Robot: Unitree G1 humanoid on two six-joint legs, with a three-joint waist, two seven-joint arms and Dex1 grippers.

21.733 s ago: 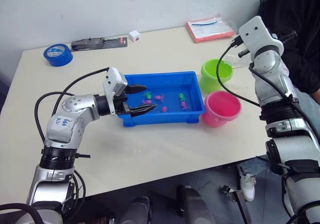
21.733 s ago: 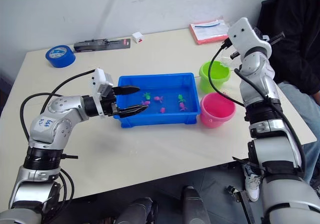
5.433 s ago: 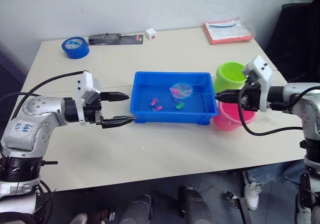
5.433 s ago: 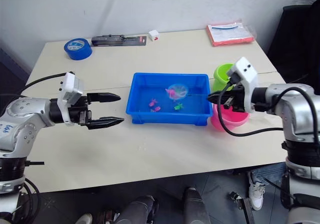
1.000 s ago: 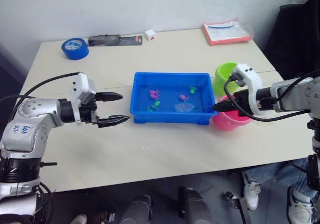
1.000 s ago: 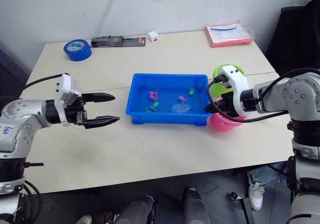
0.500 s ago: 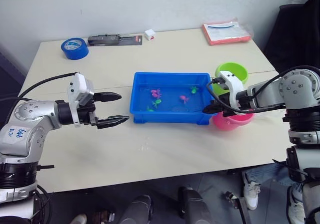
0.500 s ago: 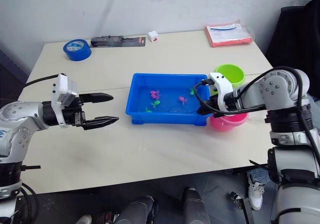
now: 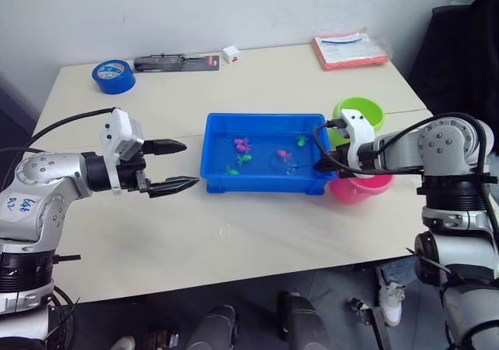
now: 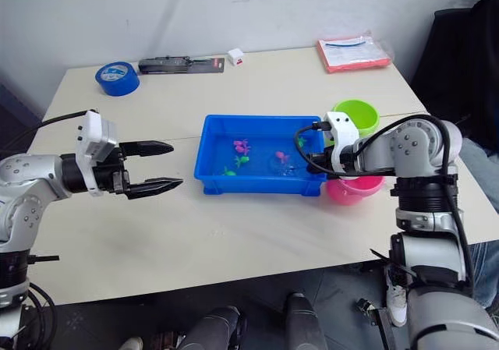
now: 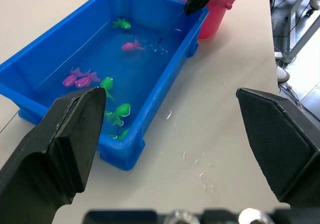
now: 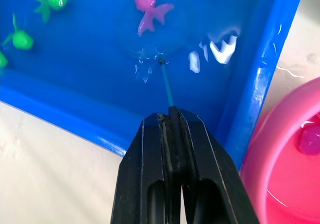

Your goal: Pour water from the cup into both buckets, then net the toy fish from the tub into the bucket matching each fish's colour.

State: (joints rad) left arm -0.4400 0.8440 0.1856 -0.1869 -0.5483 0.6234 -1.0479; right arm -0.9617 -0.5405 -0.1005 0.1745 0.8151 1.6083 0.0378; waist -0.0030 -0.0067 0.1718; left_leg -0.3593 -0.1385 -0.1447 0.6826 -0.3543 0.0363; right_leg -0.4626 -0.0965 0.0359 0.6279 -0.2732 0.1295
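Right gripper, fingers pinched on the net handle, holds the hoop submerged in the tub beneath a pink fish, evidently to scoop it for the pink bucket at the tub's four o'clock, while left gripper waits spread at nine o'clock.

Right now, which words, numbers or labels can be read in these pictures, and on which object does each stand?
No text can be read for certain.
Blue tape roll: pale marking on top, too blurred.
Red packet: white label, print too small.
Long black card: print too small.
Small white box: red mark, unreadable.
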